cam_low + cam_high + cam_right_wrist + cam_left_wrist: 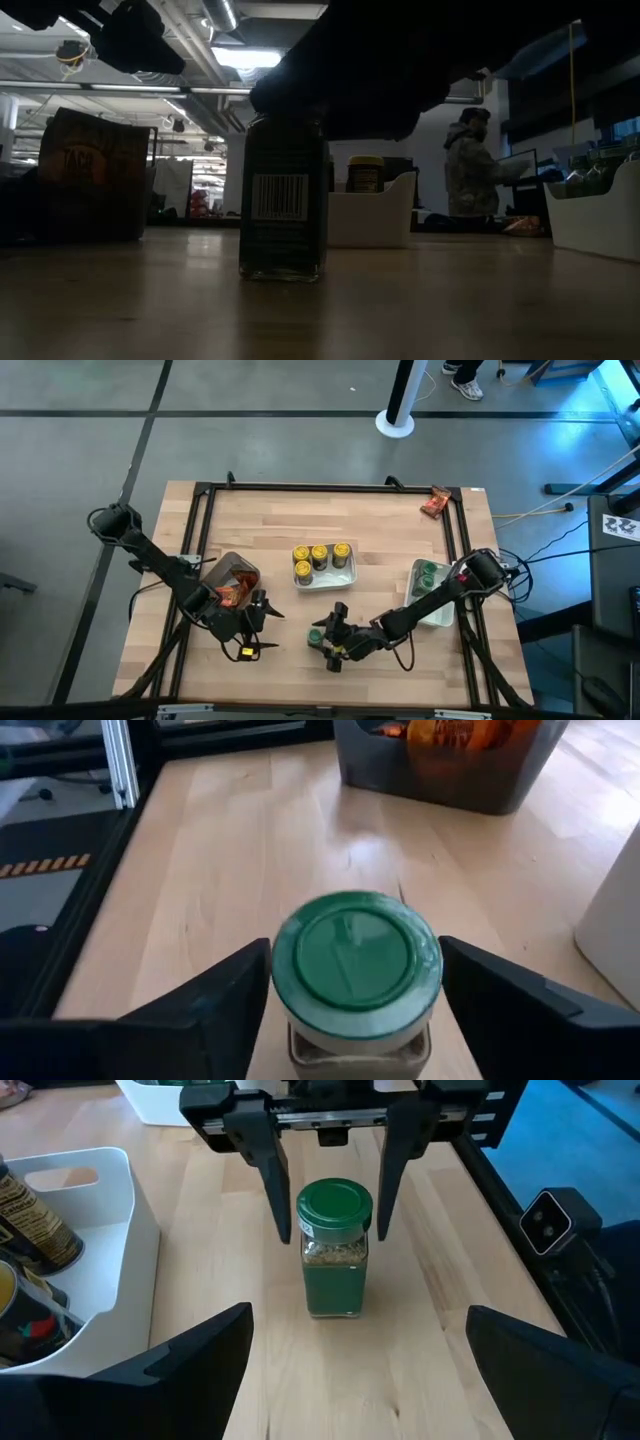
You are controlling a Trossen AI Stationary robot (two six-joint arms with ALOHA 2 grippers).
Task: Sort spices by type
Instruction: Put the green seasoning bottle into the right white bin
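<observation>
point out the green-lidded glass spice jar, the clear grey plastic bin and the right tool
green-lidded glass spice jar (pixel 334 1206), left wrist view, on its lid
clear grey plastic bin (pixel 450 778), right wrist view, on its front wall
right tool (pixel 325 1210), left wrist view, midway between its fingertips

wooden table, white trays, grey bin

A glass spice jar stands upright on the wooden table, barcode label facing the camera — its top is hidden under a dark arm mass. Behind it sits a white tray holding a yellow-lidded jar. A dark bin stands at left — another white tray at right. A person stands in the background.
</observation>
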